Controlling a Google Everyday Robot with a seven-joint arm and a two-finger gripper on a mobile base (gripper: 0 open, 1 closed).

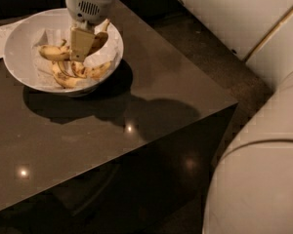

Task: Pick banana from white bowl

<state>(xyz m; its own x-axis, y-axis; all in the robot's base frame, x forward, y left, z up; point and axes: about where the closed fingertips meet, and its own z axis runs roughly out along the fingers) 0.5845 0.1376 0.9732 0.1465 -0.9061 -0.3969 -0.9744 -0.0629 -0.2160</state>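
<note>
Just above white bowl, gripper, fingers clasping banana, glossy dark table, dim floor beyond.

A white bowl lined with crumpled white paper sits near the far edge of a dark, glossy tabletop, which mirrors small points of light. The claw reaches down into the bowl from above. One banana stands tilted, stem up, touching the claw. More bananas lie on the paper beneath it. The robot's pale arm fills the near corner.
</note>
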